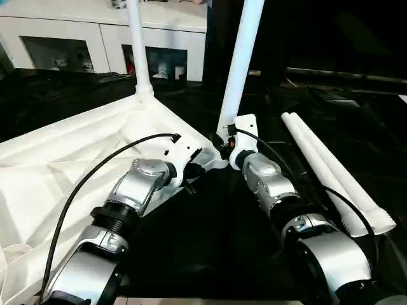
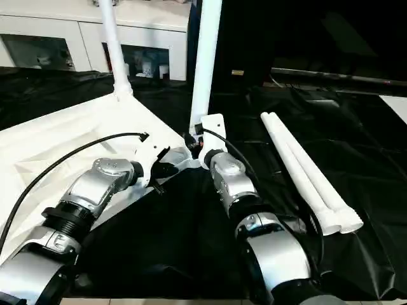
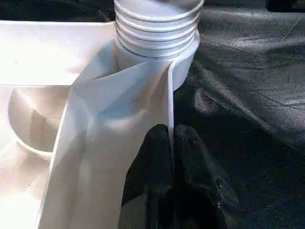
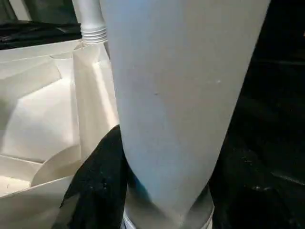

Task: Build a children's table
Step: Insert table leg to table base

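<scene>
The white table top (image 1: 70, 159) lies upside down on the black bench (image 2: 356, 165). One leg (image 1: 137, 51) stands at the far corner, at about 11 o'clock. The right hand (image 1: 224, 141) wraps a second leg (image 1: 241, 63) standing in the near corner socket. The left hand (image 3: 174, 157) is pressed together, pinching the top's rim there. I think this leg needs twisting in tight next. Two spare legs (image 1: 334, 171) wait at 3 o'clock.

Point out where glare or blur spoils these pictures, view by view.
Left eye view: the tabletop is washed out, its ribs faint; sheen streaks the black cloth. Left wrist view: the fingers are soft while the leg's threaded end is sharp. Right wrist view: the gripped leg is a featureless blur.
</scene>
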Robot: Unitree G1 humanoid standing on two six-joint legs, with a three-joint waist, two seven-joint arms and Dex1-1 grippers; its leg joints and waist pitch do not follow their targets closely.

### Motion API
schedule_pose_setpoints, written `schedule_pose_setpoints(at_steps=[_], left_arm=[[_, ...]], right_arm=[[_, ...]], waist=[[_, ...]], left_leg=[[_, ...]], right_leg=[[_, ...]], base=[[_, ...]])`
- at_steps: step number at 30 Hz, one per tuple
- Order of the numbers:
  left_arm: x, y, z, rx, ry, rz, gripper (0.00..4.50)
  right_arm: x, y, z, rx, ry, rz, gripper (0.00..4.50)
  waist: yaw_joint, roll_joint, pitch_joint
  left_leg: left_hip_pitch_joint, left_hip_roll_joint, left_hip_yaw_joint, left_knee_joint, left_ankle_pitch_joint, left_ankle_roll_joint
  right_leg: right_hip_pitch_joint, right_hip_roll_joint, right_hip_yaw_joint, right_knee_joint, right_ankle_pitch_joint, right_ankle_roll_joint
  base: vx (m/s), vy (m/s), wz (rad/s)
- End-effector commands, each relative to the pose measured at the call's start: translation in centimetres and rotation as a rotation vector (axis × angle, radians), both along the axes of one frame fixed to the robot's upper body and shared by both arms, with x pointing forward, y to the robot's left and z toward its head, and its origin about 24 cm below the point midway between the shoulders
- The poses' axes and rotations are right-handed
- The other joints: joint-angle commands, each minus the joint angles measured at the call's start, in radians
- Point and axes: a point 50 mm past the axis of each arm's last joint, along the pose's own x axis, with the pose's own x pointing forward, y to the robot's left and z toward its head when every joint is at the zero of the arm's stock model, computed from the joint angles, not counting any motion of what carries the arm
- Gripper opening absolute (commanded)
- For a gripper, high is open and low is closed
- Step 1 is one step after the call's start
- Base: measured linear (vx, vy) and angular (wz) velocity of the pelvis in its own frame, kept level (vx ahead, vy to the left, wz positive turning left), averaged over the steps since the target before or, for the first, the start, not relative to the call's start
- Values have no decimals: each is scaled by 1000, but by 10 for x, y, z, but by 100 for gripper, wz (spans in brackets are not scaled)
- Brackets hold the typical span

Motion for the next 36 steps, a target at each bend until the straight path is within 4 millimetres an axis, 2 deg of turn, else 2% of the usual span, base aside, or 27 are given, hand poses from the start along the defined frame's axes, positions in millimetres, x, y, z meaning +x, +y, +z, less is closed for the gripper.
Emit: schedule_pose_setpoints(at_steps=[1, 4, 6, 8, 10, 12, 13, 17, 19, 23, 24, 25, 26, 29, 30, 31, 32, 34, 36], left_arm=[[9, 3, 22, -24, -80, 6, 0], [9, 4, 21, -22, -81, 4, 0], [9, 5, 21, -21, -80, 2, 0], [8, 9, 21, -15, -82, -1, 0], [8, 11, 20, -7, -83, -1, 0], [7, 13, 18, -3, -83, -1, 0], [7, 13, 18, -1, -84, -5, 0], [6, 14, 18, 7, -95, -27, 0], [3, 15, 17, 12, -105, -78, 0], [0, 17, 17, -7, -109, -120, 0], [-2, 18, 17, -13, -113, -145, 0], [-6, 18, 17, -21, -127, -194, 0], [-8, 19, 17, -24, -125, -219, 0], [-12, 21, 17, -27, -133, -267, 0], [-14, 22, 17, -30, -139, -296, 0], [-18, 23, 17, -40, -134, -337, 0], [-23, 23, 18, -56, -131, -393, 0], [-27, 23, 19, -68, -124, -438, 0], [-31, 21, 22, -90, -111, -475, 0]], right_arm=[[-24, -15, -50, -27, 235, -42, 268], [-23, -15, -49, -23, 233, -43, 307], [-23, -15, -48, -23, 232, -45, 314], [-21, -16, -47, -18, 227, -45, 347], [-21, -16, -46, -15, 223, -46, 352], [-20, -16, -45, -8, 218, -46, 375], [-19, -16, -43, 13, 204, -31, 385], [-16, -16, -36, 44, 166, 7, 407], [-13, -21, -27, 55, 114, 76, 433], [-13, -30, -20, 53, 62, 168, 448], [-15, -36, -18, 54, 43, 223, 448], [-19, -46, -14, 49, 18, 281, 448], [-22, -53, -12, 41, 2, 320, 448], [-28, -63, -8, 24, -19, 375, 448], [-31, -66, -7, 18, -28, 405, 448], [-36, -70, -4, 11, -37, 455, 448], [-43, -74, -2, -5, -39, 539, 448], [-51, -77, -1, -25, -31, 627, 448], [-57, -79, 0, -28, -18, 692, 448]], waist=[[7, 14, -39], [7, 13, -41], [8, 13, -41], [10, 11, -41], [10, 16, -42], [10, 14, -44], [11, 19, -43], [11, 17, -45], [12, 16, -46], [17, 14, -48], [18, 9, -49], [23, 11, -48], [27, 8, -48], [33, 8, -49], [32, 6, -50], [31, 12, -49], [33, 11, -46], [35, 9, -46], [39, 13, -44]], left_leg=[[10, 16, 1, -71, -409, -22], [7, 17, 3, -69, -364, -18], [7, 16, 3, -69, -361, -16], [6, 17, 4, -69, -355, -14], [7, 17, 4, -68, -345, -14], [5, 17, 5, -67, -319, -12], [4, 17, 5, -67, -313, -11], [4, 17, 8, -62, -267, 8], [1, 16, 10, -57, -230, 28], [2, 17, 14, -50, -164, 61], [3, 16, 17, -46, -146, 74], [3, 17, 17, -45, -133, 90], [3, 17, 17, -43, -119, 104], [2, 17, 17, -41, -102, 114], [1, 16, 17, -39, -103, 114], [0, 15, 16, -39, -112, 111], [2, 17, 16, -40, -142, 110], [3, 21, 17, -40, -154, 107], [4, 22, 18, -40, -164, 98]], right_leg=[[23, -41, 30, -88, -317, -155], [27, -38, 30, -79, -243, -174], [29, -39, 30, -79, -242, -178], [30, -40, 30, -79, -242, -182], [30, -41, 30, -78, -231, -186], [35, -40, 30, -72, -193, -195], [36, -40, 31, -71, -180, -197], [41, -40, 30, -65, -115, -221], [46, -40, 29, -60, -71, -238], [52, -39, 29, -50, 15, -261], [51, -39, 30, -49, 33, -269], [54, -38, 29, -47, 47, -270], [55, -39, 29, -47, 60, -269], [56, -37, 29, -45, 69, -266], [54, -36, 29, -43, 69, -269], [52, -36, 29, -43, 57, -270], [53, -36, 28, -48, 24, -261], [51, -38, 29, -49, -3, -256], [46, -36, 30, -49, -24, -263]], base=[[0, 0, 0], [0, 0, 0], [0, 0, 0], [0, 0, 0], [0, 0, 0], [0, 0, 0], [0, 0, 0], [0, 0, 0], [0, 0, 0], [0, 0, 0], [0, 0, 0], [0, 0, 0], [0, 0, 0], [0, 0, 0], [0, 0, 0], [0, 0, 0], [0, 0, 0], [0, 0, 0], [0, 0, 0]])
